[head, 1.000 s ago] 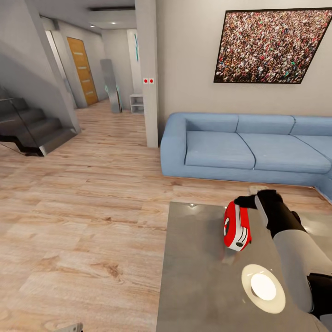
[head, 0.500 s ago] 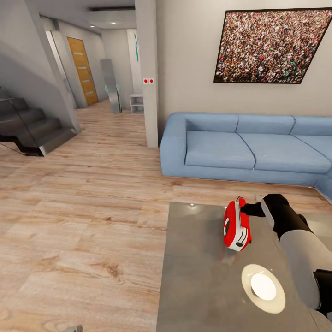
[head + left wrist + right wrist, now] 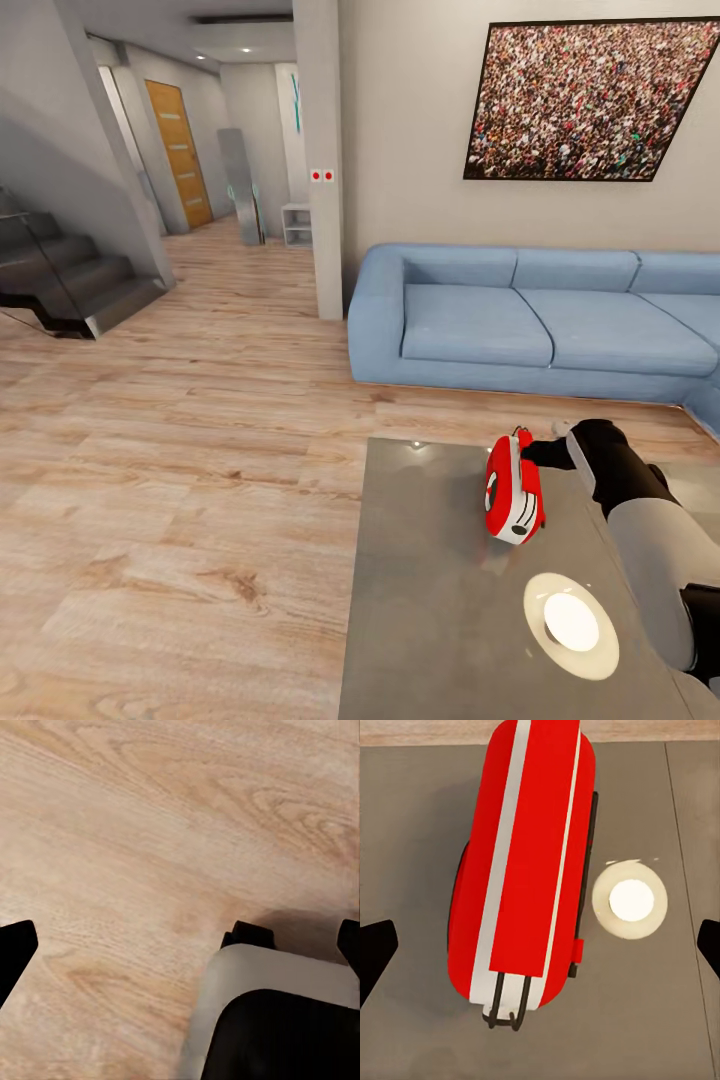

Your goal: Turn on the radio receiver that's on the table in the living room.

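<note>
The red radio receiver [image 3: 514,490] stands on edge on the grey table [image 3: 430,610], its black dial facing left and its thin wire handle on top. My right gripper [image 3: 536,453] hovers just behind the radio's upper edge, apart from it. In the right wrist view the radio [image 3: 529,862] lies straight ahead, between the widely spread fingertips [image 3: 375,952] of my open right gripper [image 3: 540,945]. The left gripper [image 3: 180,945] is open over the wood floor, holding nothing.
A flat round white disc [image 3: 570,620] lies on the table nearer than the radio. A blue sofa [image 3: 520,320] stands behind the table under a framed crowd picture [image 3: 585,100]. Wood floor [image 3: 180,480] stretches left toward stairs [image 3: 70,280]. Part of my base [image 3: 277,1020] is beside the left gripper.
A second ago my right gripper was over the radio's top; it has drawn back to the right and slightly down. The radio has stayed put, and its wire handle now shows.
</note>
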You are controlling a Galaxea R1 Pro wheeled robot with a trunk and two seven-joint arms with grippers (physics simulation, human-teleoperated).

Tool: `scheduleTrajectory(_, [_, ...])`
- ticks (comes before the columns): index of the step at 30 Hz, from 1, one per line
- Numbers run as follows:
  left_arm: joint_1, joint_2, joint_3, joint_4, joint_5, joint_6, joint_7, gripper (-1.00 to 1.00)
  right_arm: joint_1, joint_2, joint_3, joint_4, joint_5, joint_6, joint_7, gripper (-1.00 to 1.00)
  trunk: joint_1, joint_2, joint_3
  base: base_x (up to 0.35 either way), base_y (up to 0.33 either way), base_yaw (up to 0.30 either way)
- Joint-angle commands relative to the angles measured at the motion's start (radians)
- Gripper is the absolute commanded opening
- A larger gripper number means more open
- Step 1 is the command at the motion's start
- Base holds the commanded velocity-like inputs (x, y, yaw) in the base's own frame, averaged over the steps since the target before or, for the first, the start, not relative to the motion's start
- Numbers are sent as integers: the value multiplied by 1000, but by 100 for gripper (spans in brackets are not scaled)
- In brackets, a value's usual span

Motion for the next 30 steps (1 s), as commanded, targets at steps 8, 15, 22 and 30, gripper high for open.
scheduleTrajectory(8, [0,28,6,274,-5,-100,1,100,0,0,0,0,0,0,0,100,0,0,0,0,0,0])
scheduleTrajectory(15, [0,27,2,407,-4,-105,0,100,0,0,0,0,0,0,0,100,0,0,0,0,0,0])
scheduleTrajectory(22, [0,-20,4,450,1,-101,-5,100,0,0,0,1,0,0,0,100,0,0,0,0,0,0])
scheduleTrajectory(30, [0,-57,5,458,3,-103,-5,100,0,1,0,2,0,0,-1,100,0,0,0,0,0,0])
